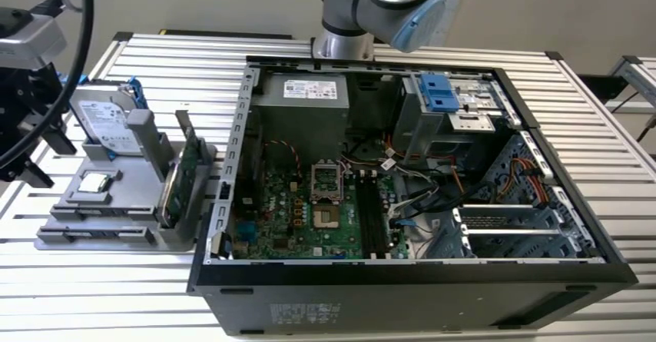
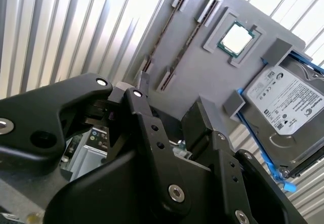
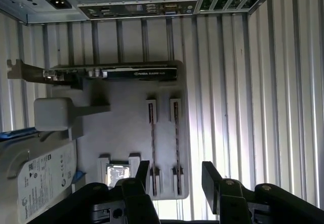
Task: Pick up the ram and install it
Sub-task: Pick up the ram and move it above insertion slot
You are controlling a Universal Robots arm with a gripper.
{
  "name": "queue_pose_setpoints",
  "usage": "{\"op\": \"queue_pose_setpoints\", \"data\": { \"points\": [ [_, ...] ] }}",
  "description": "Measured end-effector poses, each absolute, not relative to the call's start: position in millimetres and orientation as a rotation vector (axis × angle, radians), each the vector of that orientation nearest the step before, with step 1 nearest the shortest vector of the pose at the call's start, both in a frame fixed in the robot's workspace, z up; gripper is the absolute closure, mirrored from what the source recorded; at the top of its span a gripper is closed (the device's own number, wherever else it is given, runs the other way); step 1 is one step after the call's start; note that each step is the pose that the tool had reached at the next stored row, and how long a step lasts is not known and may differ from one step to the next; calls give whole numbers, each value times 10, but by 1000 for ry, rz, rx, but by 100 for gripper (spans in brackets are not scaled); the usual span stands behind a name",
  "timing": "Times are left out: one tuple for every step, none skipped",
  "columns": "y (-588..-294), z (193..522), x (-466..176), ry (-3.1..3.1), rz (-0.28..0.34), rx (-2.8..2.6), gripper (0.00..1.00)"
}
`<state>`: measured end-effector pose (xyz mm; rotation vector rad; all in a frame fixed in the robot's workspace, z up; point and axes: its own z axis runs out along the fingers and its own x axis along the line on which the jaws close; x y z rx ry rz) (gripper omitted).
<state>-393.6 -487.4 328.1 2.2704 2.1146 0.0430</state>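
- Gripper [image 3: 176, 166] is hanging wide open with nothing between the fingers [image 3: 143, 172]; both are hovering above the gray fixture [image 3: 126, 113] and touching none of it.
- Ram [image 3: 176, 143] is standing on edge in the fixture, held at each end by a small slotted block. It is not picked up yet.
- In the first wrist view the finger gap is lining up over one end of that ram. The fingers are still well above it.
- Second stick [image 3: 153, 143] is sitting parallel, just beside the ram, in the same kind of blocks.
- On the same fixture, the CPU [image 3: 117, 174] is lying flat near the sticks, with the hard drive [image 3: 40, 178] leaning in its cradle beyond the CPU. The expansion card [image 3: 126, 73] is standing on edge across the far end.
- Fixture is resting on the ribbed metal table [image 3: 283, 107], just beside the open PC case [image 1: 410, 280] on the exterior view's left.
- Motherboard [image 1: 297, 219] is lying exposed inside the case, well apart from the ram.
- Arm [image 1: 395, 0] is entering at the top of the exterior view, behind the case.
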Motion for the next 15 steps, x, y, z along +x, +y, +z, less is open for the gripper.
{"op": "queue_pose_setpoints", "data": {
  "points": [
    [-4874, 3274, -3936, 2115, 43, 2270, 0],
    [-4874, 3269, -3936, 2115, 43, 2270, 0],
    [-4875, 3261, -3936, 2114, 44, 2270, 0],
    [-4875, 3251, -3936, 2114, 44, 2270, 0],
    [-4875, 3239, -3936, 2114, 44, 2270, 0],
    [-4875, 3226, -3937, 2114, 44, 2270, 0],
    [-4875, 3213, -3938, 2114, 44, 2270, 0],
    [-4874, 3201, -3940, 2114, 44, 2270, 0],
    [-4874, 3188, -3942, 2114, 44, 2270, 0],
    [-4874, 3176, -3945, 2114, 44, 2270, 0],
    [-4875, 3165, -3947, 2115, 45, 2270, 0],
    [-4874, 3155, -3949, 2115, 45, 2270, 0],
    [-4874, 3144, -3951, 2115, 45, 2270, 0],
    [-4874, 3133, -3953, 2116, 46, 2270, 0],
    [-4874, 3122, -3955, 2116, 46, 2270, 0]
  ]
}}
